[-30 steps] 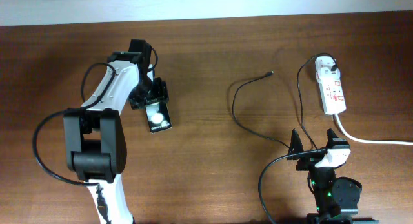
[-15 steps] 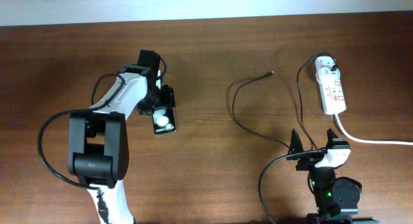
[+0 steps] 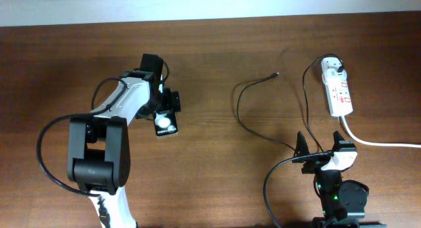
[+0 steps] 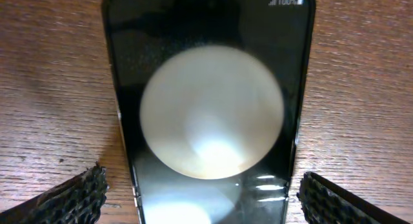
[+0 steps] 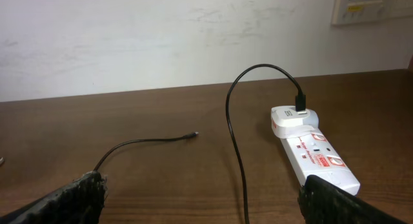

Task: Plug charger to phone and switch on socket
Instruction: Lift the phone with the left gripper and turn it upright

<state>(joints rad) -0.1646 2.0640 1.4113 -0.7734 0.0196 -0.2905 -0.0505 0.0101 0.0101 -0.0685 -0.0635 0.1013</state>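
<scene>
Over on the left side, the left gripper (image 4: 205, 197) has dragged the phone (image 3: 166, 123) a bit rightward, fingers spread either side of it, not pinching. The charger tip (image 3: 273, 75) lies well apart, so plugging's probably a way off. Socket (image 3: 337, 90) untouched; right gripper (image 5: 200, 198) parked, fingers wide apart.

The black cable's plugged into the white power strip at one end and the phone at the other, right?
No. In the overhead view the charger tip lies loose on the table, apart from the phone; its other end is in the socket.
</scene>
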